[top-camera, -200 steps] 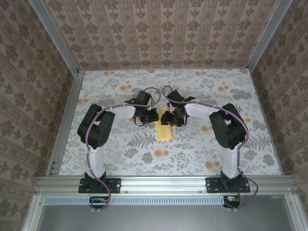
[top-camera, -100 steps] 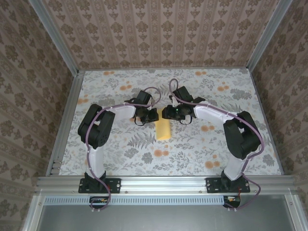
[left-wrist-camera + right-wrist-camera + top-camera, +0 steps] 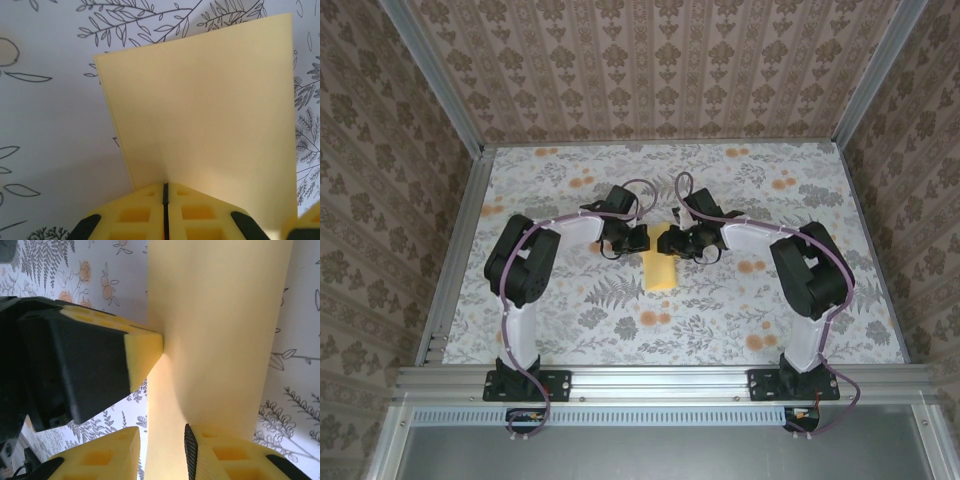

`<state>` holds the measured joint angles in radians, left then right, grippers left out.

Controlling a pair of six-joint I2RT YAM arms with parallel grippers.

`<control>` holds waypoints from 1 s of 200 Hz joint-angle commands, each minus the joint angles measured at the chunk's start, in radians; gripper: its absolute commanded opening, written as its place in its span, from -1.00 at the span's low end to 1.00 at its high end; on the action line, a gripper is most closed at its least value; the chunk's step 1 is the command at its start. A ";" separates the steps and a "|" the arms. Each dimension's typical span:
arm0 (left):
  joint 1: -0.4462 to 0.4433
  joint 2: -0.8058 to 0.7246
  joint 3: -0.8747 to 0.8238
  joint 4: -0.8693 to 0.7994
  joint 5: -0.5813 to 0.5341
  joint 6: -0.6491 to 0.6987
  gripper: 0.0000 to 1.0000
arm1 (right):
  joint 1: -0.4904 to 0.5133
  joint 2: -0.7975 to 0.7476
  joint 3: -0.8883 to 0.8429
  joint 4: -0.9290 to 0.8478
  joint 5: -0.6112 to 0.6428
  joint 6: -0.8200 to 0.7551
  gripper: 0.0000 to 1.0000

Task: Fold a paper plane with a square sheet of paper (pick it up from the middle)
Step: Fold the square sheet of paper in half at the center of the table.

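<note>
The yellow foam fingers of the left gripper are pressed tight together at the bottom of the left wrist view. They seem to pinch the near edge of the thin yellow-orange sheet of paper, which rises from their seam and casts a soft shadow on the grey floral cloth at its left. The right gripper stands with its jaws part open at the bottom of the right wrist view, one finger on each side of the paper. The finger at lower right lies against or over the sheet, and a sliver of gap shows beside the other, so it does not look clamped. The step in hand appears to be taking a two-handed hold on the halved sheet ahead of the next crease, so the task seems early. The next move likely calls for the right jaws to settle on the paper without tugging it out of the left pinch, keeping the layers aligned. The sheet looks folded in half. It is plain and smooth, with a doubled edge along its left side in the left wrist view and no slanted wings or pointed nose. In the overhead view it lies mid-cloth, a narrow oblong running from between the two grippers toward the lower centre.
</note>
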<state>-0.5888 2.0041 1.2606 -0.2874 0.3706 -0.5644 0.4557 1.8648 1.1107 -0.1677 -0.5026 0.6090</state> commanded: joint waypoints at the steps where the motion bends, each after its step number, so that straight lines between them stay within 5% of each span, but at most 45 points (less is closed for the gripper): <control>1: -0.003 0.053 0.014 -0.083 -0.029 0.055 -0.83 | -0.007 0.029 -0.027 0.050 -0.053 0.021 -0.37; 200: -0.003 0.079 0.067 -0.135 -0.049 0.093 -0.82 | -0.022 0.086 -0.048 0.024 -0.001 0.018 -0.38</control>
<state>-0.5888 2.0304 1.3186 -0.3599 0.3691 -0.4995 0.4381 1.9312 1.0714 -0.1032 -0.5415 0.6323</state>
